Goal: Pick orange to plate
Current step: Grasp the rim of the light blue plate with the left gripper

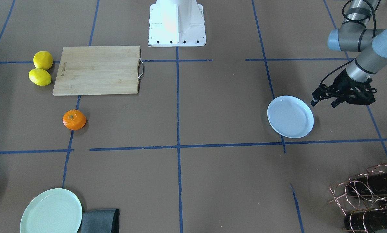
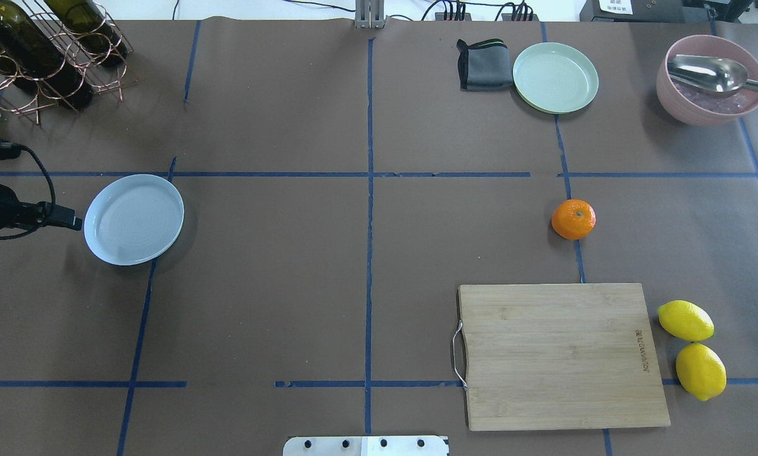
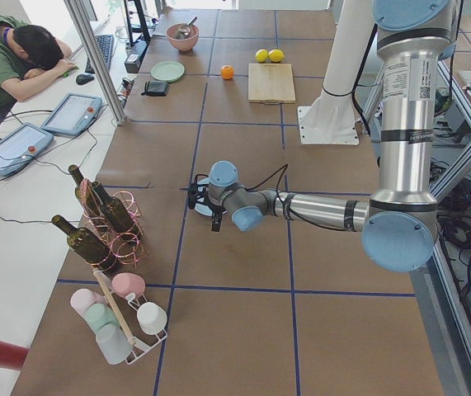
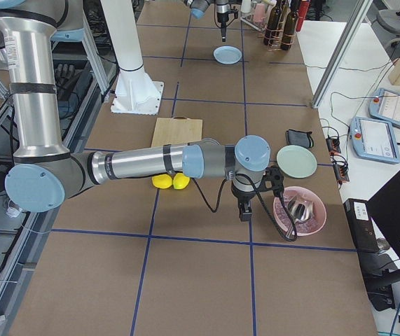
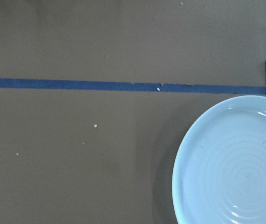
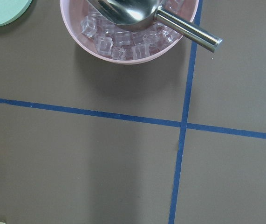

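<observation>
The orange (image 2: 573,219) sits alone on the brown table, on the robot's right half, beyond the cutting board; it also shows as the orange (image 1: 74,119) in the front view. The pale bluish plate (image 2: 133,219) lies bare on the left half, and the left wrist view has the plate (image 5: 235,163) at its lower right. My left gripper (image 1: 324,103) hovers low just beside the plate's outer rim, open and holding nothing. My right gripper (image 4: 245,210) shows only in the right side view, near the pink bowl; it is open.
A wooden cutting board (image 2: 556,354) lies near the robot's base with two lemons (image 2: 686,320) to its right. A pale green plate (image 2: 555,77), a grey cloth (image 2: 483,63) and a pink bowl (image 2: 708,79) with ice and a scoop stand at the far right. A wine rack (image 2: 43,50) stands far left.
</observation>
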You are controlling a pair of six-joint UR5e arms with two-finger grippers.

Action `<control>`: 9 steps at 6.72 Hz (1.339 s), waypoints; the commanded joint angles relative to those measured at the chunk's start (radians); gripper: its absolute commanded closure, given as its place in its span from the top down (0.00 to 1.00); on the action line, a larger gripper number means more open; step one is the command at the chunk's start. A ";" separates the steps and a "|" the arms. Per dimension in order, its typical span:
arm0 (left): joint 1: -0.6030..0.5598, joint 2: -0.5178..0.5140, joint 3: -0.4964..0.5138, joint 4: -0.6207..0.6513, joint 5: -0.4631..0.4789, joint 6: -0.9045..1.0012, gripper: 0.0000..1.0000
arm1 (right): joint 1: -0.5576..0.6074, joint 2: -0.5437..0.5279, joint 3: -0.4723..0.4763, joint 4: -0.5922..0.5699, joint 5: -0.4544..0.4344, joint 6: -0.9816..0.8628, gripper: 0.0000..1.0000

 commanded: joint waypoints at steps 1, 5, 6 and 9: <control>0.016 -0.045 0.059 -0.002 0.037 0.000 1.00 | 0.000 0.000 0.002 0.000 0.000 0.008 1.00; 0.038 -0.072 0.078 -0.003 0.060 -0.002 0.93 | 0.000 0.002 0.002 0.000 0.000 0.009 1.00; 0.053 -0.079 0.079 -0.003 0.073 -0.003 0.89 | 0.000 0.002 0.002 0.000 0.000 0.008 1.00; 0.059 -0.081 0.078 -0.003 0.077 -0.021 0.51 | 0.000 0.002 0.002 0.000 0.000 0.009 1.00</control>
